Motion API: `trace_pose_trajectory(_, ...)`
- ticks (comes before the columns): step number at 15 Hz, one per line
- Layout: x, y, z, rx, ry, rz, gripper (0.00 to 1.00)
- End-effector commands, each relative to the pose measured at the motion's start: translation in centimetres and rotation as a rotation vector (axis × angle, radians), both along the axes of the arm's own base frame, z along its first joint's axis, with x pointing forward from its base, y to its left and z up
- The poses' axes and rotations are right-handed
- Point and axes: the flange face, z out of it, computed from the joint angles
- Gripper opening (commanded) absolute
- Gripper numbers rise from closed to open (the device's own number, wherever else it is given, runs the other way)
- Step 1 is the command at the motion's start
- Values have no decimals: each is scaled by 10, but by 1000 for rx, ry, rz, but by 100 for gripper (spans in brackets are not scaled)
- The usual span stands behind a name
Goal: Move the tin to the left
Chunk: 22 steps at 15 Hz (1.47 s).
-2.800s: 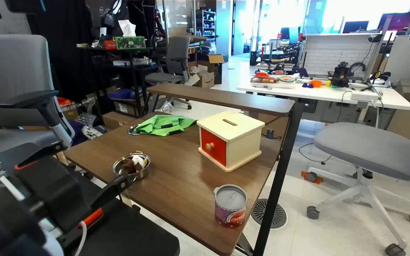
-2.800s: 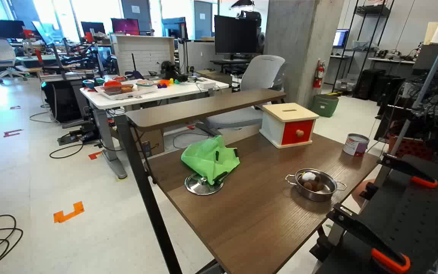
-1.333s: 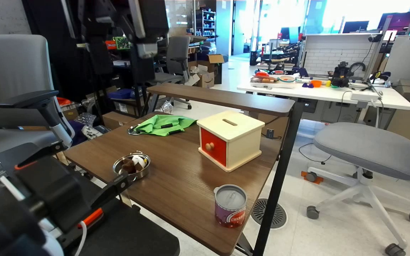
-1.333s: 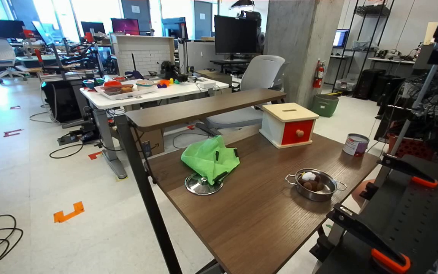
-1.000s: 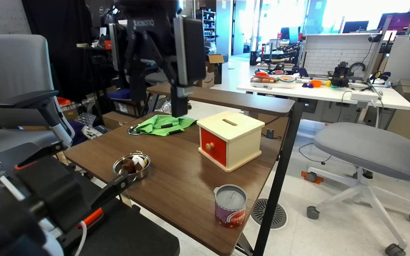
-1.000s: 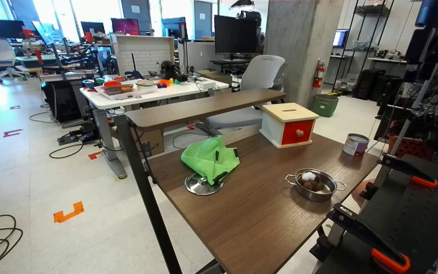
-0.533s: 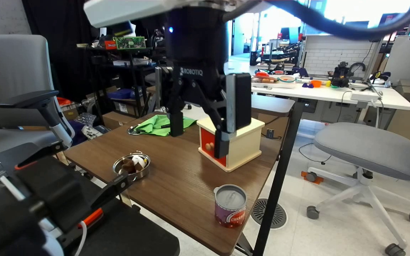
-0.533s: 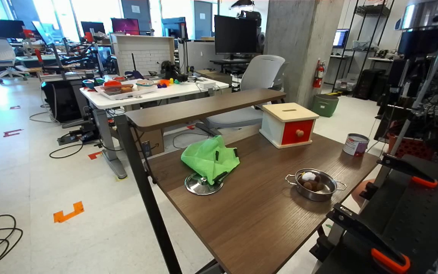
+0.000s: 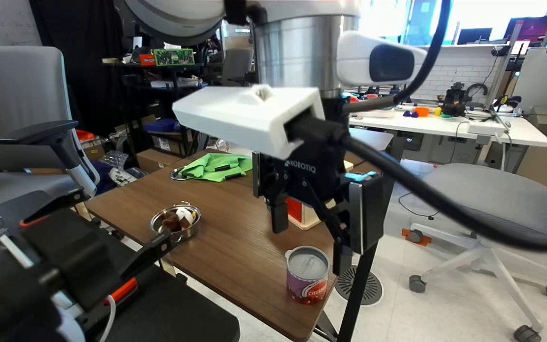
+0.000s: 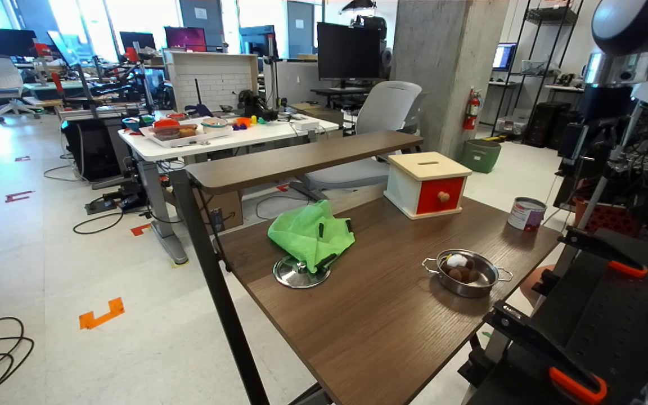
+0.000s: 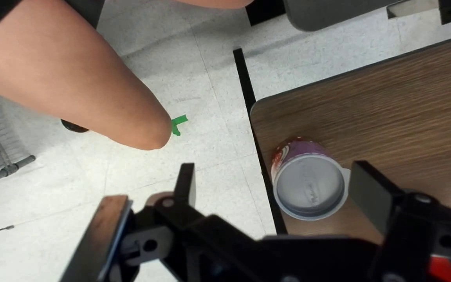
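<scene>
The tin (image 9: 307,280) has a red and purple label and a grey top. It stands upright near the table's corner, and it also shows in an exterior view (image 10: 526,215). My gripper (image 9: 311,240) is open and empty, pointing down above the table and higher than the tin. In the wrist view the tin (image 11: 311,188) appears between the fingers of the gripper (image 11: 274,180), nearer the right-hand finger. The fingers do not hold it.
A wooden box with a red drawer (image 10: 441,198) stands near the tin. A metal pot (image 10: 469,288) holds small items. A green cloth (image 10: 311,236) lies partly on a lid (image 10: 289,277). A raised shelf (image 10: 307,160) runs along the table. A person's knee (image 11: 143,129) is beside the table corner.
My gripper has come into view from the upper left of an exterior view and moved down and right, closer to the tin. The tin and other objects have not moved.
</scene>
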Motion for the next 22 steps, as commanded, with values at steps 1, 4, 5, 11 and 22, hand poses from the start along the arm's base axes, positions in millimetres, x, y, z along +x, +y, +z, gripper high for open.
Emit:
trace_pose_trajectory(1,11,-10,-22,9,-36,-50,100)
trace_pose_trajectory(4,21,-9,-39,22,-35,-74,100)
trace_pose_trajectory(5,24,-7,-44,26,-36,-88,100)
trace_pose_trajectory(11,42,1,-69,48,-54,-272,100)
trace_pose_trajectory(22,59,5,-90,67,-49,-406,100)
